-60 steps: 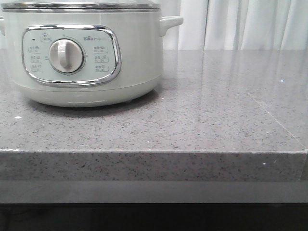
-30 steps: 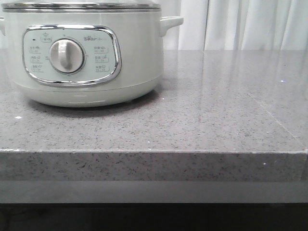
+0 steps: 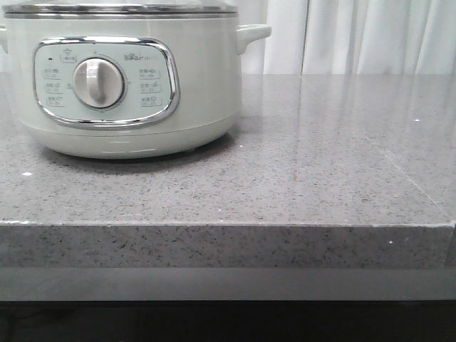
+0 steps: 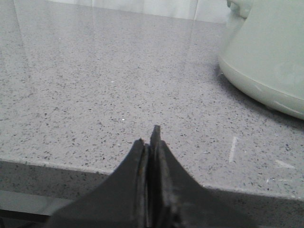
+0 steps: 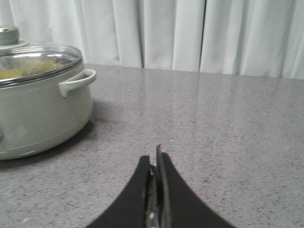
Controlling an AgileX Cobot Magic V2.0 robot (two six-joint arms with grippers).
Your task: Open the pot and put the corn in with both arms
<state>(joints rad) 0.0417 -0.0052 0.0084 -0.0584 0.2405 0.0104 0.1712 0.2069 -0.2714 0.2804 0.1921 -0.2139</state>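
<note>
The pot (image 3: pixel 199 85) stands at the left of the grey stone counter, its dial panel (image 3: pixel 100 82) facing me. In the right wrist view the pot (image 5: pixel 38 118) carries a glass lid (image 5: pixel 33 59) with a knob (image 5: pixel 8 34); something yellowish shows blurred under the glass. The pot's lower wall also shows in the left wrist view (image 4: pixel 266 61). The corn is not clearly in view. My left gripper (image 4: pixel 151 137) is shut and empty over the counter's front edge. My right gripper (image 5: pixel 155 154) is shut and empty above the counter, to the right of the pot. Neither gripper shows in the front view.
The counter (image 3: pixel 320 164) has a front edge (image 3: pixel 228 226) that drops off. White curtains (image 5: pixel 199 33) hang behind the counter. The pot's side handle (image 5: pixel 76 81) sticks out toward the right.
</note>
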